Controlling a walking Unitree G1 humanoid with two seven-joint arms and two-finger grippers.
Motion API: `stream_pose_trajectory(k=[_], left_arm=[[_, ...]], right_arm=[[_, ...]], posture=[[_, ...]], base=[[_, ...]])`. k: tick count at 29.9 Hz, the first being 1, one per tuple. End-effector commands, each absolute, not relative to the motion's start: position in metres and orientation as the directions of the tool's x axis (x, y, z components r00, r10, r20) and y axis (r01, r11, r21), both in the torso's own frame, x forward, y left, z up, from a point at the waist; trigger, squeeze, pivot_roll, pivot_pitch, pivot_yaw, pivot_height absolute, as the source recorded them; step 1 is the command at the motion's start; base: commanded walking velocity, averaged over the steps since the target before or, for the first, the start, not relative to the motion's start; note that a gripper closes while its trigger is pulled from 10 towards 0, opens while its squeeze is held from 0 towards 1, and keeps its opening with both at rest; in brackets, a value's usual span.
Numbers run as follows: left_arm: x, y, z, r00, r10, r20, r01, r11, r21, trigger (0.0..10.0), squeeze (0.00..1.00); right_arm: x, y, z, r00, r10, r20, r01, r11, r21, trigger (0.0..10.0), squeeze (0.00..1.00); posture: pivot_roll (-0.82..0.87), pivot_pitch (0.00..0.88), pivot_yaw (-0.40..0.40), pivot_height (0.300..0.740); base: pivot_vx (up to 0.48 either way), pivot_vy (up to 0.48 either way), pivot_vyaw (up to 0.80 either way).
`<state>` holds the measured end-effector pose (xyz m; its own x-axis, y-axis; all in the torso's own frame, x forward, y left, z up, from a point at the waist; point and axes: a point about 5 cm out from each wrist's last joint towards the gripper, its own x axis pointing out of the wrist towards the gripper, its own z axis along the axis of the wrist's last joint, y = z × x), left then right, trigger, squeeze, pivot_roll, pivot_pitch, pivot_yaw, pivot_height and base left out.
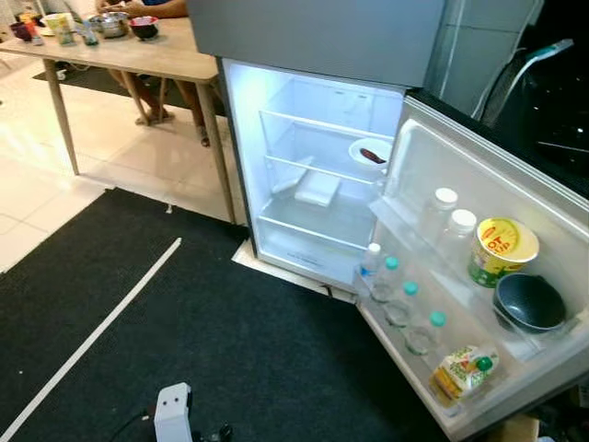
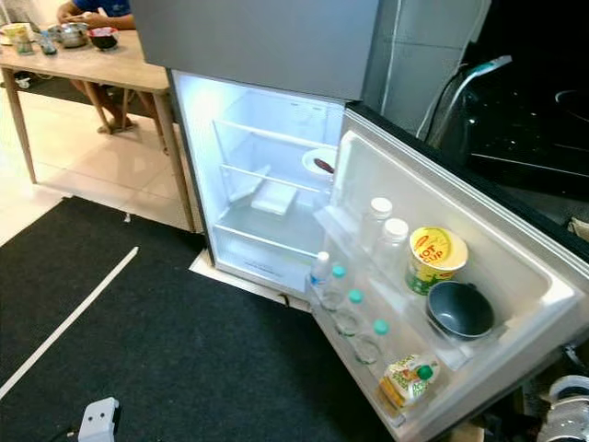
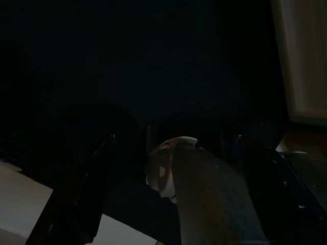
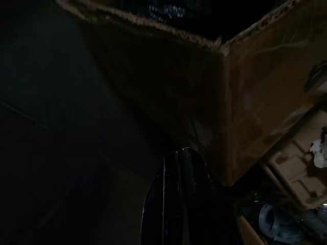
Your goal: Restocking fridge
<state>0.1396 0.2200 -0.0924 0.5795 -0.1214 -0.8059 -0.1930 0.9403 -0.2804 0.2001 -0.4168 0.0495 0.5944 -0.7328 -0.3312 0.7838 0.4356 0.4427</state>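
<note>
Fridge (image 1: pixel 313 157) door open; door shelves hold bottles (image 1: pixel 398 304), yellow cup (image 1: pixel 502 249), dark bowl (image 1: pixel 529 302). State of both grippers' fingers: cannot tell.

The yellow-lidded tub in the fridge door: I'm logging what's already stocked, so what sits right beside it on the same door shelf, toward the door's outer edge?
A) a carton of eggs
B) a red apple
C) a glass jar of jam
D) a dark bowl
D: on the door shelf, a dark bowl stands next to the yellow-lidded tub on its outer side.
</note>
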Motion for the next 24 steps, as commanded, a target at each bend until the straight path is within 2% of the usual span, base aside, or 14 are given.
stream_pose_trajectory(k=[1,3,4,7,9,12,15,17,18,19,20,22,24], left_arm=[[0.135,0.227,-0.092,0.572,-0.109,-0.813,-0.206,0.94,-0.271,10.0,0.0],[0.135,0.227,-0.092,0.572,-0.109,-0.813,-0.205,0.941,-0.27,10.0,0.0],[0.134,0.227,-0.093,0.57,-0.109,-0.814,-0.205,0.941,-0.269,10.0,0.0],[0.133,0.227,-0.093,0.566,-0.11,-0.817,-0.203,0.942,-0.267,10.0,0.0],[0.133,0.227,-0.093,0.565,-0.111,-0.818,-0.202,0.942,-0.267,10.0,0.0],[0.133,0.225,-0.094,0.562,-0.112,-0.819,-0.202,0.942,-0.268,10.0,0.0],[0.132,0.225,-0.094,0.561,-0.113,-0.82,-0.202,0.942,-0.268,10.0,0.0],[0.132,0.225,-0.094,0.561,-0.113,-0.82,-0.202,0.942,-0.268,10.0,0.0],[0.132,0.227,-0.094,0.56,-0.11,-0.821,-0.205,0.942,-0.266,10.0,0.0],[0.132,0.227,-0.094,0.56,-0.11,-0.821,-0.205,0.942,-0.266,10.0,0.0],[0.131,0.229,-0.093,0.558,-0.106,-0.823,-0.208,0.942,-0.263,10.0,0.0],[0.131,0.23,-0.093,0.558,-0.105,-0.823,-0.208,0.942,-0.262,10.0,0.0],[0.129,0.234,-0.093,0.555,-0.102,-0.826,-0.21,0.943,-0.257,10.0,0.0]], right_arm=[[0.203,-0.43,0.07,0.601,-0.763,-0.238,0.743,0.423,0.519,10.0,0.0],[0.207,-0.43,0.074,0.627,-0.75,-0.212,0.711,0.439,0.55,10.0,0.0],[0.217,-0.427,0.081,0.7,-0.696,-0.157,0.623,0.489,0.61,10.0,0.0],[0.239,-0.416,0.098,0.842,-0.539,-0.016,0.402,0.607,0.685,10.0,0.0],[0.243,-0.414,0.101,0.864,-0.503,0.016,0.351,0.625,0.697,10.0,0.0],[0.259,-0.397,0.111,0.941,-0.315,0.121,0.147,0.704,0.695,10.0,0.0],[0.268,-0.384,0.113,0.973,-0.17,0.156,0.023,0.745,0.667,10.0,0.0],[0.268,-0.384,0.113,0.973,-0.17,0.156,0.023,0.745,0.667,10.0,0.0],[0.273,-0.368,0.11,0.988,-0.007,0.156,-0.094,0.771,0.63,10.0,0.0],[0.273,-0.368,0.11,0.988,-0.007,0.156,-0.094,0.771,0.63,10.0,0.0],[0.276,-0.354,0.105,0.982,0.142,0.125,-0.188,0.781,0.595,10.0,0.0],[0.276,-0.351,0.103,0.977,0.177,0.116,-0.211,0.78,0.589,10.0,0.0],[0.276,-0.335,0.094,0.946,0.32,0.058,-0.295,0.769,0.567,10.0,0.0]], posture=[[-0.04,0.014,-0.003,0.74],[-0.04,0.014,-0.003,0.74],[-0.04,0.014,-0.003,0.74],[-0.04,0.016,-0.003,0.74],[-0.04,0.016,-0.003,0.74],[-0.05,0.015,-0.004,0.74],[-0.05,0.014,-0.004,0.74],[-0.05,0.014,-0.004,0.74],[-0.05,0.014,-0.005,0.74],[-0.05,0.014,-0.005,0.74],[-0.05,0.014,-0.005,0.74],[-0.05,0.014,-0.005,0.74],[-0.05,0.014,-0.005,0.74]], base=[[0.0,0.0,0.0],[0.0,0.0,0.0],[0.0,0.0,0.0],[0.0,0.0,0.0],[0.0,0.0,0.0],[0.0,0.0,0.0],[0.0,0.0,0.0],[0.0,0.0,0.0],[0.0,0.0,0.0],[0.0,0.0,0.0],[0.0,0.0,0.0],[0.0,0.0,0.0],[0.0,0.0,0.0]])
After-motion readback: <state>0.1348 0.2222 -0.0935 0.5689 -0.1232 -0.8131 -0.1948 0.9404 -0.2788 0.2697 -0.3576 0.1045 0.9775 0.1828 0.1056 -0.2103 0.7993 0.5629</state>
